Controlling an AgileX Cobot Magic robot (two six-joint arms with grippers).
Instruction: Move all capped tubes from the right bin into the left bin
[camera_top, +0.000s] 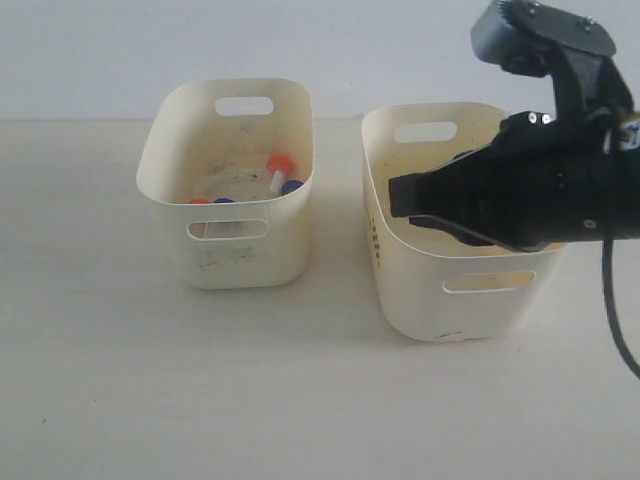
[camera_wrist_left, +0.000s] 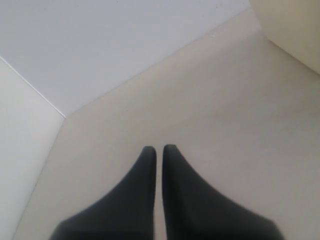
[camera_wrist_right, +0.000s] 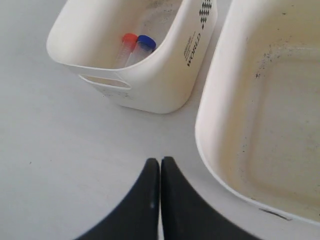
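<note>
Our left gripper (camera_wrist_left: 159, 148) hangs over the table (camera_wrist_left: 215, 100), jaws pressed together on nothing. Next comes the left bin (camera_top: 250, 262), and every one of the tubes (camera_top: 277, 172) we can find lies in it. We count four, two orange-capped and two blue-capped. One orange and one blue lie side by side at about 2 o'clock on the floor. The other pair shows at about 7 o'clock, just behind the front slot. The right bin (camera_top: 440, 312), the second of the two, shows a bare floor in the right wrist view, though part of it is out of frame, so we judge the move done or nearly so. Over it our right gripper (camera_top: 396, 197) points towards 9 o'clock, jaws closed and empty. We expect the tubes to be light, stiff and smooth, apt to roll or squirt out of a pinch. We would take one across the body just below the cap, where the cap's edge checks any slip
</note>
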